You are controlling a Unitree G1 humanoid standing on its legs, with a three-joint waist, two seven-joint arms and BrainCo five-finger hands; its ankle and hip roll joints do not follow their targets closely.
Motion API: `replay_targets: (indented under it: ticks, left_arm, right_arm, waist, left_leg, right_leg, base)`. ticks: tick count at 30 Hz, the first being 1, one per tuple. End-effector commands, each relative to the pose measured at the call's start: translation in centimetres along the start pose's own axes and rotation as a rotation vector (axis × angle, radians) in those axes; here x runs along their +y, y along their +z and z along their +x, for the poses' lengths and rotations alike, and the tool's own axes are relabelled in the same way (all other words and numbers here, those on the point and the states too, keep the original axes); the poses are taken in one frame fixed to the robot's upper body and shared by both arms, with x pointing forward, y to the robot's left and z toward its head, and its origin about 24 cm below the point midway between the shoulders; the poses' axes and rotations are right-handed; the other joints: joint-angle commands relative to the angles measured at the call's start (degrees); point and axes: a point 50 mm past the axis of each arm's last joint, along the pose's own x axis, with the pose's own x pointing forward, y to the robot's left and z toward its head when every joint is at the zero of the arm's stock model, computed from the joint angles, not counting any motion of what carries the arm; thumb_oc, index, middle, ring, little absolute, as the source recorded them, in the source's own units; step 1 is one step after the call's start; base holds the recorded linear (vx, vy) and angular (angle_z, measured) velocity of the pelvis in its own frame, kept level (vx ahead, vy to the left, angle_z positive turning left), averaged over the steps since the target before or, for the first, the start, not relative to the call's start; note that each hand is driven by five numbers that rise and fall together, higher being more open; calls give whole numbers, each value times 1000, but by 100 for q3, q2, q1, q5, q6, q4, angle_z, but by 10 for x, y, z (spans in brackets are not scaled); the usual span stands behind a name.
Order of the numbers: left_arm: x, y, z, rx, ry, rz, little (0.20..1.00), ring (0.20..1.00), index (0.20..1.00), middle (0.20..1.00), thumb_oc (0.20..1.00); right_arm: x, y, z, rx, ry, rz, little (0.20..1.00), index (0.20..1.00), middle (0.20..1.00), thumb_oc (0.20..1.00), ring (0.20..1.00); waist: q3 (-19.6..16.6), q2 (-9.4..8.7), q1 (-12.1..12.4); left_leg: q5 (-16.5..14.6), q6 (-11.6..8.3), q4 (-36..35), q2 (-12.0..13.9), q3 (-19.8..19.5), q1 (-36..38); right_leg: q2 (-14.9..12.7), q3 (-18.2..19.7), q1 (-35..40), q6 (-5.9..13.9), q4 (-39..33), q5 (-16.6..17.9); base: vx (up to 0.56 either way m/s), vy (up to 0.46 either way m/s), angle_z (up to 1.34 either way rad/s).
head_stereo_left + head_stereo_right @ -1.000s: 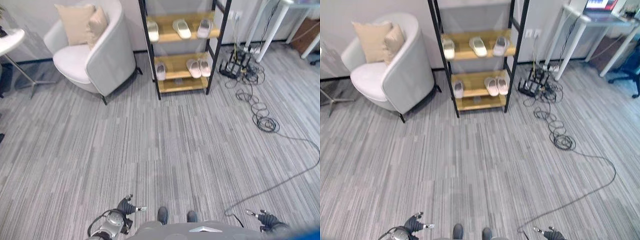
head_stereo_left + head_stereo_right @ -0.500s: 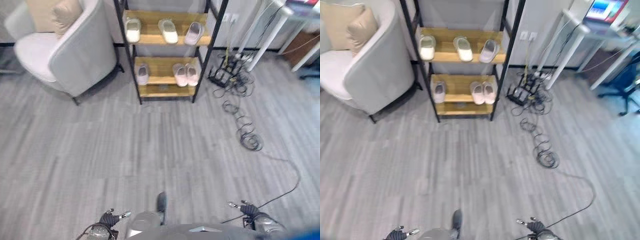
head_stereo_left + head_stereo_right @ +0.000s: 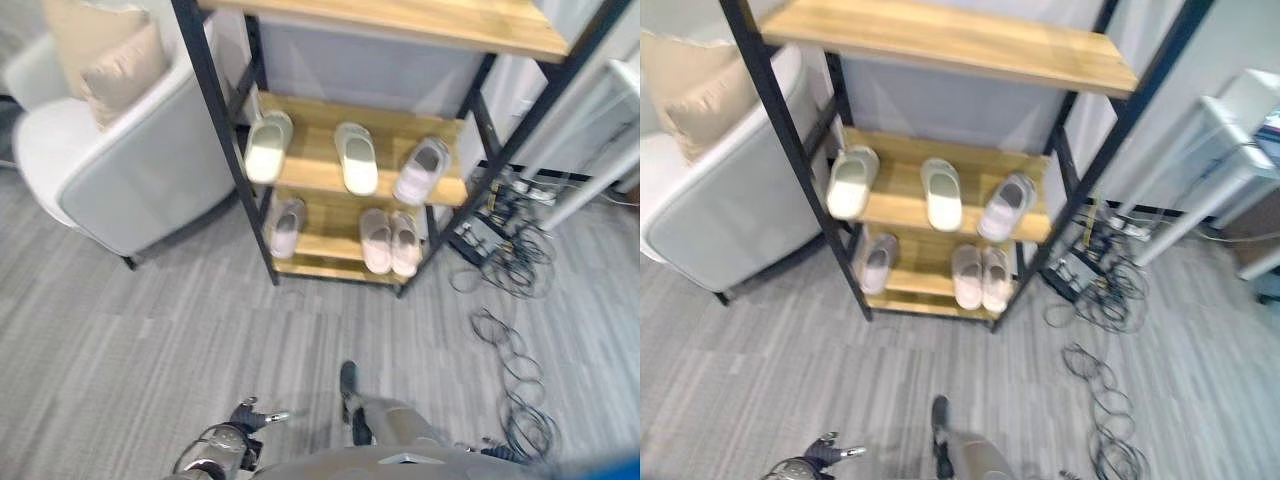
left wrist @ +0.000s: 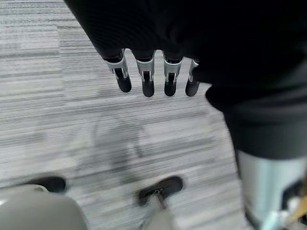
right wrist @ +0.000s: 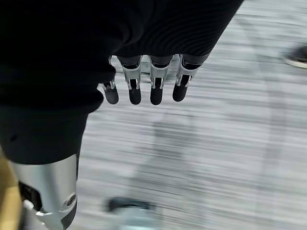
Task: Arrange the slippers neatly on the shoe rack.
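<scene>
Rack (image 3: 222, 165): black frame, wooden shelves, standing close in front between an armchair (image 3: 120, 170) on the left and a cable tangle (image 3: 510, 270) on the right.

Middle shelf (image 3: 310, 175): three slippers. Left (image 3: 268, 146) and centre (image 3: 356, 158) pale green, well apart; right (image 3: 421, 171) pinkish, tilted askew.

Lower shelf (image 3: 330, 245): one pink slipper (image 3: 286, 227) alone at left; a pink pair (image 3: 391, 241) touching side by side at right.

Handling (a judgement): light, soft foam, likely springy and easy to skid on wood; best pinched at the strap or across the heel.

Left hand (image 4: 148, 76): hanging well above the floor, fingers straight and apart, holding nothing.

Right hand (image 5: 144, 81): likewise hanging, fingers relaxed, empty.
</scene>
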Motion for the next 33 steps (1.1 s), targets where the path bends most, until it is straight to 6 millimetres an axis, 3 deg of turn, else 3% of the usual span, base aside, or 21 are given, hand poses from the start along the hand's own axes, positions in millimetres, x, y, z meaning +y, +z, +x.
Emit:
replay_targets:
  ticks: [1, 4, 5, 6, 8, 12, 20, 21, 23, 24, 26, 32, 33]
  left_arm:
    - [13, 23, 4, -72, 52, 35, 1000, 1000, 1000, 1000, 1000]
    - [13, 26, 5, -81, 70, 30, 1000, 1000, 1000, 1000, 1000]
    - [13, 25, 4, -83, 77, 36, 1000, 1000, 1000, 1000, 1000]
    - [13, 28, 5, -90, 85, 39, 1000, 1000, 1000, 1000, 1000]
    - [11, 21, 4, -68, 79, 44, 1000, 1000, 1000, 1000, 1000]
    - [10, 6, 2, -19, 74, 91, 1000, 1000, 1000, 1000, 1000]
    - [15, -5, 0, 13, 114, 105, 1000, 1000, 1000, 1000, 1000]
    - [13, -4, -1, 5, 119, 120, 1000, 1000, 1000, 1000, 1000]
    - [12, 0, 0, -14, 124, 116, 1000, 1000, 1000, 1000, 1000]
    - [7, 2, -1, -37, 117, 75, 1000, 1000, 1000, 1000, 1000]
    - [2, 16, 0, -107, 115, 126, 1000, 1000, 1000, 1000, 1000]
    - [-9, 26, 0, -165, 70, 199, 1000, 1000, 1000, 1000, 1000]
    - [-14, 26, -1, -169, 59, 213, 1000, 1000, 1000, 1000, 1000]
  right_arm:
    - [-18, 25, 2, -80, -61, -1, 1000, 1000, 1000, 1000, 1000]
    - [-23, 39, 2, -125, -82, -65, 1000, 1000, 1000, 1000, 1000]
    - [-24, 44, 2, -144, -91, -72, 1000, 1000, 1000, 1000, 1000]
    - [-24, 52, 2, -184, -102, -80, 1000, 1000, 1000, 1000, 1000]
    - [-23, 50, 2, -177, -100, -80, 1000, 1000, 1000, 1000, 1000]
    - [-3, 45, 2, -179, -53, -113, 1000, 1000, 1000, 1000, 1000]
    - [1, 78, -3, -334, -74, -126, 1000, 1000, 1000, 1000, 1000]
    - [23, 150, -26, -618, -64, -170, 1000, 1000, 1000, 1000, 1000]
    - [33, 137, -38, -677, 3, -181, 1000, 1000, 1000, 1000, 1000]
    - [30, 96, -31, -597, 10, -235, 1000, 1000, 1000, 1000, 1000]
    - [35, 79, -24, -524, 46, -242, 1000, 1000, 1000, 1000, 1000]
    - [51, 110, -43, -712, 146, -350, 1000, 1000, 1000, 1000, 1000]
    - [56, 130, -62, -865, 165, -459, 1000, 1000, 1000, 1000, 1000]
  waist:
    - [341, -88, 2]
    - [358, -170, 110]
    - [347, -214, 143]
    - [357, -244, 244]
    - [257, -133, 204]
    - [79, -81, 113]
    - [-72, 82, 86]
    - [-112, 143, 70]
    - [-120, 170, 6]
    - [-48, 243, -126]
    - [40, 325, -202]
    - [41, 377, -210]
    - [74, 387, -196]
  left_leg:
    - [740, 64, 219, 230, 209, -1141]
    - [680, 64, -117, 589, 420, -1246]
    - [740, 27, -376, 772, 462, -1223]
    - [1034, -12, -800, 954, 232, -1370]
    - [1183, -78, -1433, 987, 10, -1106]
    - [1203, -12, -1718, 804, 138, -759]
    - [1124, 112, -1984, 673, 397, -431]
    - [1146, 116, -2046, 656, 459, -376]
    - [1157, 128, -2067, 651, 496, -376]
    - [1141, 140, -2101, 658, 582, -311]
    - [1181, 144, -2126, 643, 615, -349]
    - [1232, 122, -2204, 612, 560, -416]
    - [1239, 112, -2204, 615, 530, -472]
  right_leg:
    - [-412, -266, 549, 1091, 491, -937]
    - [-506, -350, 699, 1088, 417, -1021]
    - [-560, -375, 759, 1110, 379, -1031]
    - [-611, -373, 832, 1149, 324, -1041]
    - [-567, -349, 876, 1155, 310, -1071]
    - [-753, -169, 961, 1273, 273, -943]
    - [-935, -25, 1167, 1443, -46, -773]
    - [-983, 3, 1206, 1478, -162, -716]
    - [-993, 30, 1178, 1492, -165, -706]
    - [-981, 97, 1202, 1511, -170, -710]
    - [-978, 124, 1156, 1509, -127, -727]
    - [-987, 7, 1160, 1520, -189, -748]
    - [-993, -61, 1165, 1531, -223, -758]
  base:
    - [-67, -43, 16]
    - [0, 17, 7]
    - [30, 94, -2]
    - [41, 107, 6]
    - [74, 137, 0]
    - [53, 251, -29]
    - [20, 81, -23]
    - [19, 57, -11]
    - [-3, 45, -17]
    - [-28, 42, -8]
    - [-49, 46, -10]
    - [3, -1, -6]
    - [1, -8, 5]
